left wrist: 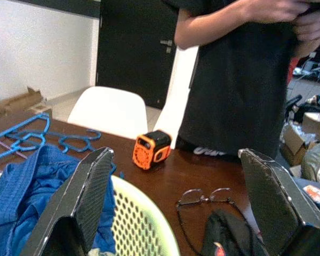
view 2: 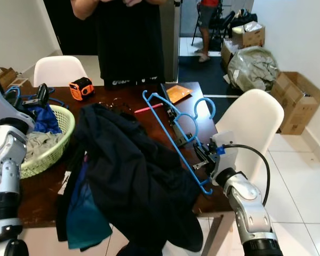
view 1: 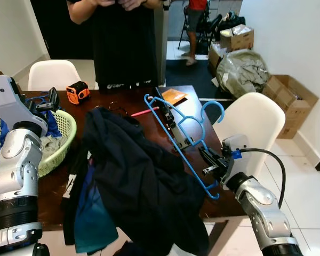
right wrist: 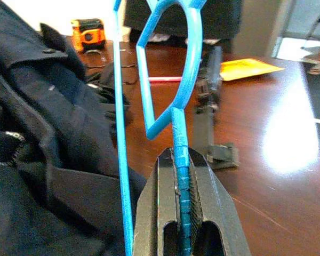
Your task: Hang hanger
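Right fingers (right wrist: 182,176) clamp the blue hanger (view 1: 177,140), dark jacket (view 1: 144,181) just beside; left fingers (left wrist: 176,208) gape, empty.

hand (right wrist: 182,186) clamping blue hanger (right wrist: 188,101), dark garment (right wrist: 48,138)

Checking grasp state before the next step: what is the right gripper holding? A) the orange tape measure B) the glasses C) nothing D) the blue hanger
D: the right gripper is shut on a bar of the blue hanger, held up over the dark garment on the table.
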